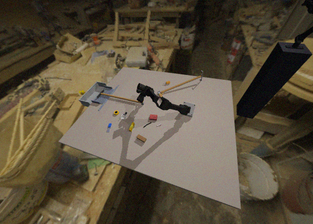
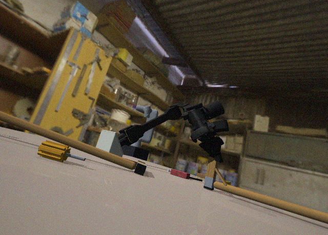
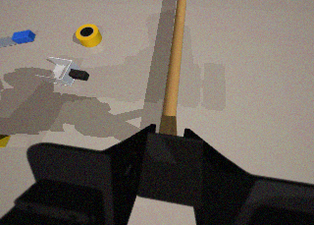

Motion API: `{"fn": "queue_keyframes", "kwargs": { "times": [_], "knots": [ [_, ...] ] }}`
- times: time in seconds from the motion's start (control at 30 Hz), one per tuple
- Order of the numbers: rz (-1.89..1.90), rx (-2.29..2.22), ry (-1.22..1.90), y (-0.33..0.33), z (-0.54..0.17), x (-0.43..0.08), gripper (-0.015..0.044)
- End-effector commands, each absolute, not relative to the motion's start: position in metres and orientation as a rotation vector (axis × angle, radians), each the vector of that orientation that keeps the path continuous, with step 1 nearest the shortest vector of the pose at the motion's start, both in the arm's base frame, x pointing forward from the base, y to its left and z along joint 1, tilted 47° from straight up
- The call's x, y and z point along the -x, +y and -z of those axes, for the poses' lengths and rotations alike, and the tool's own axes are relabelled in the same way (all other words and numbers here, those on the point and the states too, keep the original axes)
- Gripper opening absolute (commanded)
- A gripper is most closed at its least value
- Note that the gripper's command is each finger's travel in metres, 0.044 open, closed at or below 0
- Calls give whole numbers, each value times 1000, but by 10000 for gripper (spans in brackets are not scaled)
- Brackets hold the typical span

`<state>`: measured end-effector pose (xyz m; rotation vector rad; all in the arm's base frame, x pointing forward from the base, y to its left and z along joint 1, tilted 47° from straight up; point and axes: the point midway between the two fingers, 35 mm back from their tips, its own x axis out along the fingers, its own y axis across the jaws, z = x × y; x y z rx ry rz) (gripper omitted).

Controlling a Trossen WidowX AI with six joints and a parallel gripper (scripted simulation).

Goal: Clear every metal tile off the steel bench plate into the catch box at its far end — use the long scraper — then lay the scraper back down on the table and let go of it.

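My gripper is shut on the wooden grip of the long scraper, low over the table. The scraper's handle runs from the fingers toward the catch box at the left in the top view. Its far end reaches the bluish steel bench plate beside the box. The blade is too small to tell apart clearly from the box and plate. No metal tile can be made out on the plate, and the contents of the box cannot be made out either.
A second long stick with an upright metal end lies behind the arm, near an orange ribbed piece. A yellow ring, blue piece, red block and brown block lie in front.
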<state>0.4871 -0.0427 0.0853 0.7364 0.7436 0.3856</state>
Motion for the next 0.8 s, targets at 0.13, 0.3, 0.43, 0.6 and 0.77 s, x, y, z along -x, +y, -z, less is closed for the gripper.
{"fn": "queue_keyframes", "kwargs": {
  "times": [0.13, 0.3, 0.43, 0.6, 0.77],
  "knots": [
    [-380, -733, 734, -45, -89, -501, 0],
    [-380, -734, 733, -44, -90, -508, 0],
    [-380, -734, 733, -44, -90, -513, 0],
    [-381, -734, 732, -43, -91, -519, 0],
    [-385, -737, 741, -41, -88, -516, 0]
  ]
}}
